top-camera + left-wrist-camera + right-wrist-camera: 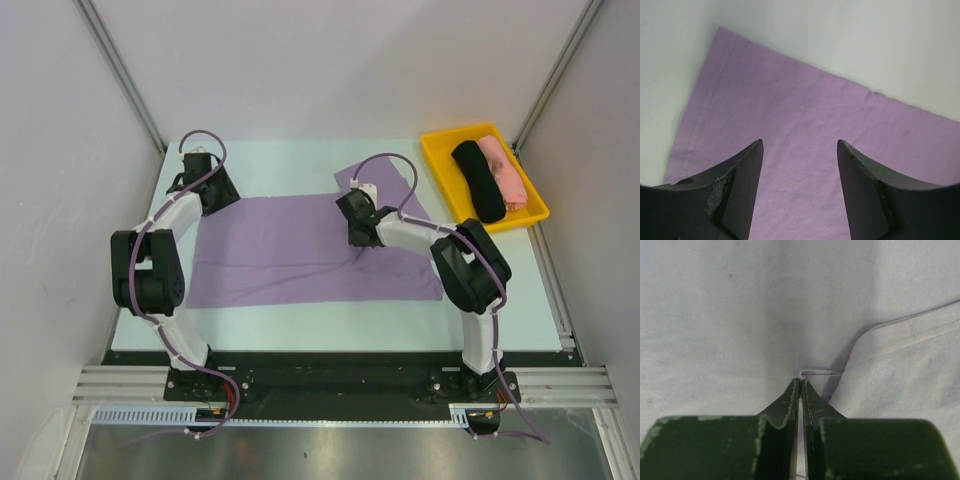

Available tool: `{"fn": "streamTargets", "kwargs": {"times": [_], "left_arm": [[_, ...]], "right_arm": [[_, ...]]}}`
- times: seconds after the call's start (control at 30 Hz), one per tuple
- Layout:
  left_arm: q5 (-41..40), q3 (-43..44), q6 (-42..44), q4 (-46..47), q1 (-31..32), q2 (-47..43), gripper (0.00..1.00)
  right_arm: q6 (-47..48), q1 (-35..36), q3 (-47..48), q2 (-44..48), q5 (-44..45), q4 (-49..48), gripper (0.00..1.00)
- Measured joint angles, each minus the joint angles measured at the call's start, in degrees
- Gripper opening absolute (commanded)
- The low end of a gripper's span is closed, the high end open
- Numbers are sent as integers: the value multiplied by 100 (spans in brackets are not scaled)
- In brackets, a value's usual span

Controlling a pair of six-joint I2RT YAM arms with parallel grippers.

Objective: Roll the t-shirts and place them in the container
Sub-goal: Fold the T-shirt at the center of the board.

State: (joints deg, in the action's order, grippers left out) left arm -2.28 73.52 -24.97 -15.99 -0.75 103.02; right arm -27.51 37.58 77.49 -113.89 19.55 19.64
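Right gripper (801, 383) pinches thin fold of lavender t-shirt (290, 255), jaws nearly together; left gripper (800, 150) hovers partly open above shirt corner. Best lift gently, keeping cloth flat.

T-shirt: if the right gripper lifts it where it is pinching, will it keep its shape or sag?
Probably sags: the t-shirt lies flat, thin and softly creased. The right gripper pinches only a small pucker, so the rest likely drapes from there. Seems light; a push would probably wrinkle it rather than slide it.
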Motion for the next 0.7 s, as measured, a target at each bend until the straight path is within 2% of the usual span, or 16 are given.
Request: {"fn": "streamTargets", "kwargs": {"times": [0.7], "left_arm": [[0, 0, 0, 0, 0, 7, 66]], "right_arm": [[302, 343, 0, 223, 378, -260, 3]]}}
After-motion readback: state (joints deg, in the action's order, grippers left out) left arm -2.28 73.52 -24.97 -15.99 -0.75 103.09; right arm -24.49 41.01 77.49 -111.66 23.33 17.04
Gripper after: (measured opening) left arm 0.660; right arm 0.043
